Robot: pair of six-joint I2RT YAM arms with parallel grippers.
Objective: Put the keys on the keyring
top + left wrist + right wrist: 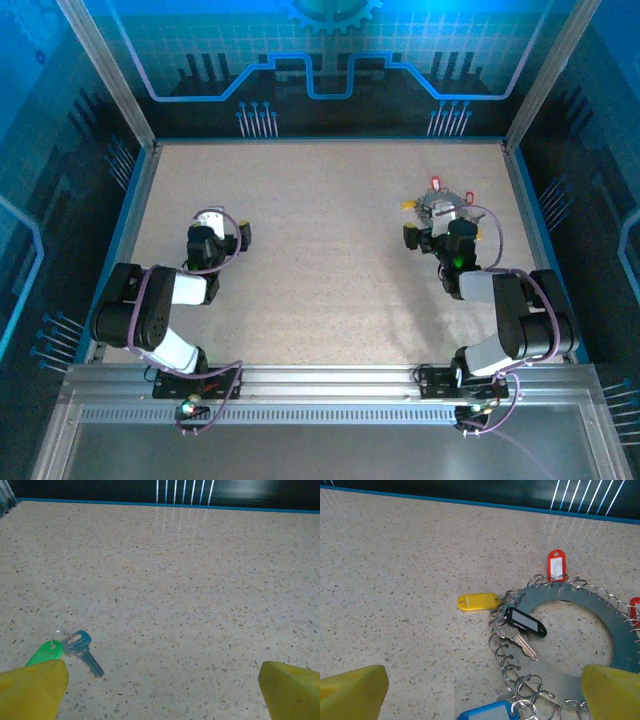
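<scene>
Right tool (pixel 482 694) wide, seemingly over keyring (pixel 570 596)

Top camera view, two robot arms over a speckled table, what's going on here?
The arms are meant to put keys on a ring, and nothing is held yet. The left gripper hangs open over the speckled table, near a loose silvery key with a green plastic tag. The right gripper, also open, hovers above the large flat silvery metal keyring, which lies on the table with another key and yellow, red, black and blue tags around it.
</scene>
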